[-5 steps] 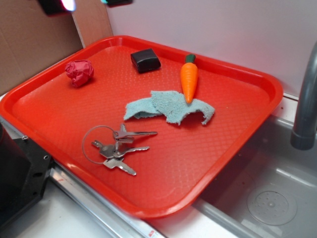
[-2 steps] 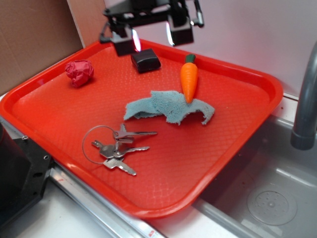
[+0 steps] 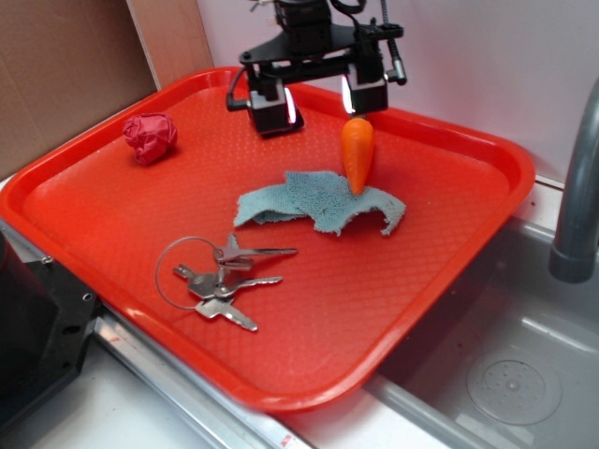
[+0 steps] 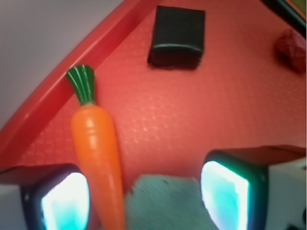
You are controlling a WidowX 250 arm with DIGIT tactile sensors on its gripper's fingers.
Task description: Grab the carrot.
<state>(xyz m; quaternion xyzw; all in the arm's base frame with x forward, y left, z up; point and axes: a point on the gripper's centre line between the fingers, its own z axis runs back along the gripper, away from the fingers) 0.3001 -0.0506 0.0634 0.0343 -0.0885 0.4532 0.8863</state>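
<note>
The orange toy carrot [image 3: 357, 153] lies on the red tray [image 3: 112, 215] near its far rim, tip resting on a teal cloth [image 3: 318, 204]; its stem end is hidden behind a finger. In the wrist view the carrot [image 4: 96, 148] with its green stem runs down beside the left fingertip. My gripper [image 3: 318, 95] hangs open above the tray's far side, one finger over the carrot's stem end, the other over the black box. Seen from the wrist, the gripper [image 4: 144, 199] has nothing clamped between its pads.
A black box [image 4: 176, 37] sits near the far rim, mostly hidden in the exterior view. A crumpled red paper ball [image 3: 150, 137] lies at the left, a bunch of keys [image 3: 217, 279] toward the front. A sink and grey faucet [image 3: 578, 187] stand at the right.
The gripper has come in from the upper left, moving right and down toward the carrot. The carrot, cloth, keys and paper ball have not moved.
</note>
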